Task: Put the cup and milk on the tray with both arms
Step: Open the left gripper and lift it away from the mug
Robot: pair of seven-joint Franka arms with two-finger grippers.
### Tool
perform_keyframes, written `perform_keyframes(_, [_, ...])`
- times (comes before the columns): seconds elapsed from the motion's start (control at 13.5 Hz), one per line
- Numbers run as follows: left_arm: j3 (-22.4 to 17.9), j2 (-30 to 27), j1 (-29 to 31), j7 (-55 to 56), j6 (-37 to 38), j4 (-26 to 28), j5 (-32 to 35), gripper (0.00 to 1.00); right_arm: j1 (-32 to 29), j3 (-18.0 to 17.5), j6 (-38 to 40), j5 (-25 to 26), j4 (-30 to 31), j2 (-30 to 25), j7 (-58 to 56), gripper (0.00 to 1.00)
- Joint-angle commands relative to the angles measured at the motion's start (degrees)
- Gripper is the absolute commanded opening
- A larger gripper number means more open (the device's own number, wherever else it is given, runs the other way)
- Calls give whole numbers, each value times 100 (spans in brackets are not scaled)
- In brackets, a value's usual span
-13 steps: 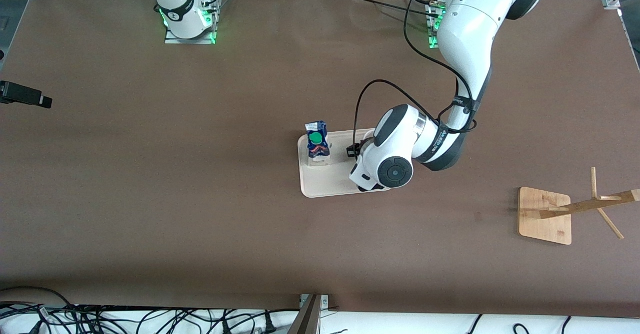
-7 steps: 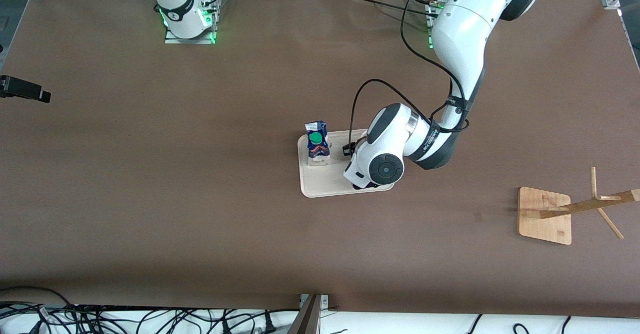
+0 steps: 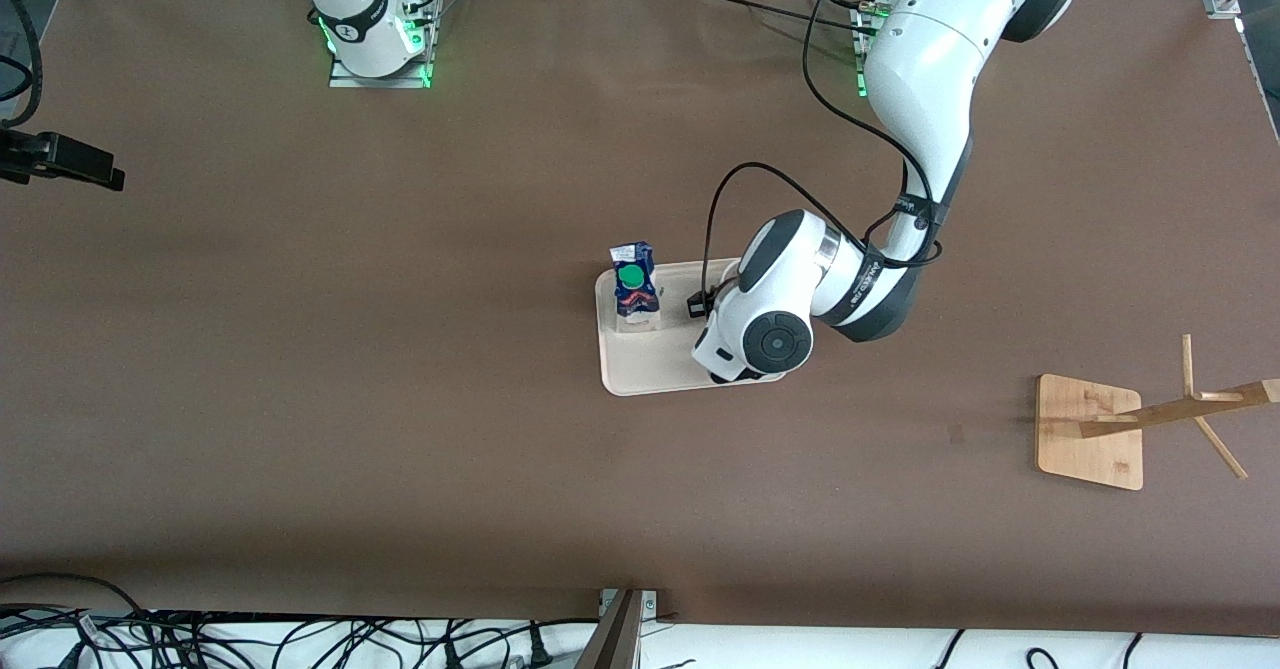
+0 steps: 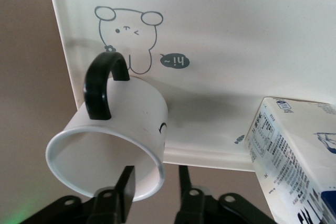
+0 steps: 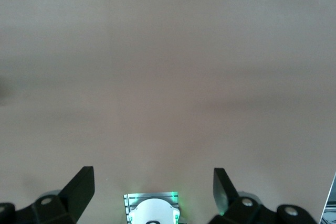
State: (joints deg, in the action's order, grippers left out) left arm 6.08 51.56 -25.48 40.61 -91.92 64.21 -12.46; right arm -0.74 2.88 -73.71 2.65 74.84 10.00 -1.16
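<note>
The cream tray [image 3: 640,369] lies mid-table. The milk [image 3: 636,289], a blue and white carton with a green cap, stands on its end toward the right arm. The left arm's wrist is low over the tray's other end and hides the cup in the front view. In the left wrist view the white cup [image 4: 131,108] with its black handle rests on the tray [image 4: 236,35] beside the bunny drawing, with the milk [image 4: 294,150] close by. My left gripper [image 4: 156,174] is open and straddles the cup's rim, one finger inside and one outside. My right gripper [image 3: 70,159] is open and empty [image 5: 152,170] over bare table at the right arm's end.
A bamboo stand [image 3: 1090,431] with slanted pegs stands toward the left arm's end, nearer the front camera than the tray. Cables lie along the table's near edge. The left arm's black cable loops above the tray.
The left wrist shifted over the tray toward the milk, then a little back. The right gripper drifted toward the robots' side at the table's edge.
</note>
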Motion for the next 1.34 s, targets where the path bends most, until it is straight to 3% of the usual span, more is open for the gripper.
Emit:
perform_keyframes(0.0, [-1,65,8,43,69,-207,86,64,-102,-60,-117,34,356,-332,-95,100])
perform_keyframes(0.07, [-1,30,69,35,95,-207,86,76,-102,-60,-117,34,365,-323,-95,100])
perform_keyframes(0.15, [8,-48,156,35,121,-198,86,100,-102,-60,-100,34,373,-323,-95,100])
perform_keyframes(0.45, [34,-645,613,0,472,-207,86,100,-119,-60,-82,95,628,-332,-78,100])
perform_keyframes(0.82, [25,-1919,1070,-18,579,-119,130,100,-119,-60,-599,95,637,-341,-78,100])
perform_keyframes(0.96, [25,-2332,1237,-123,1050,-119,139,100,-119,-60,-741,95,646,-341,-78,100])
perform_keyframes(1.26, [-53,-2992,1580,-1430,1816,-84,147,100,-119,-60,-680,104,971,-560,-130,100])
